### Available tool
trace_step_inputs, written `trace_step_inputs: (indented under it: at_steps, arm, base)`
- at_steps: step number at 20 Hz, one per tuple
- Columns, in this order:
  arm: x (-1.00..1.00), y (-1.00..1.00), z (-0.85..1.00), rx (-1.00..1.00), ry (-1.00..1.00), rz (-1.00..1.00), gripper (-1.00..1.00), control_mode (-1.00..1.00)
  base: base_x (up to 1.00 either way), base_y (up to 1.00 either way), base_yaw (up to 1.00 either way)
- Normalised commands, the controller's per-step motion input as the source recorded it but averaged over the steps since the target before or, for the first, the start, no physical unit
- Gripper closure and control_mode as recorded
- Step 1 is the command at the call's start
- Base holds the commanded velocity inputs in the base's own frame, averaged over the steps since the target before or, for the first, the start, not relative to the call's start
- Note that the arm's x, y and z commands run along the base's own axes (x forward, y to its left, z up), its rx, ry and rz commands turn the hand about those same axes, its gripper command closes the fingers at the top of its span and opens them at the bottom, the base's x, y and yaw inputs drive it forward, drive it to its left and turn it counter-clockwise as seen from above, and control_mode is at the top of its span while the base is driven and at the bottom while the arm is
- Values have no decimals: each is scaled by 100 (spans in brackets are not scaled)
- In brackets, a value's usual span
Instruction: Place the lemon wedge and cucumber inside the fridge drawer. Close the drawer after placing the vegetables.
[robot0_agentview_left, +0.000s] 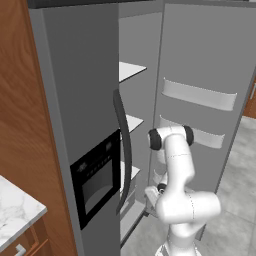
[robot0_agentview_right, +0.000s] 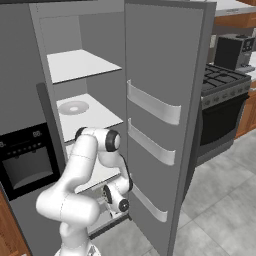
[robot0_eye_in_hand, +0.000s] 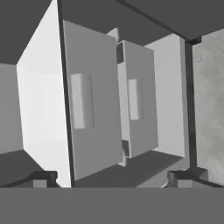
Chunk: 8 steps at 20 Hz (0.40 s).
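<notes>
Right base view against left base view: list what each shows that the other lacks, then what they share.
The right base view alone shows a black stove, a dark appliance on the counter behind it, and a round pale disc on a fridge shelf. The left base view alone shows a marble countertop corner over a wooden cabinet. Both share the open fridge door with its bins, the white shelves, the black dispenser panel and the arm reaching low into the fridge.

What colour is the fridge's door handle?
Dark grey, nearly black; the door handle shows best in the left base view.
</notes>
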Motion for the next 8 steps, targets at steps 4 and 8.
trace_step_inputs:
  at_steps: [4,8]
  arm:
    - [-34,0,58,0,0,0,-100,-100]
    - [-12,0,4,0,0,0,-100,-100]
  base:
    - [0,0,0]
    - [0,0,0]
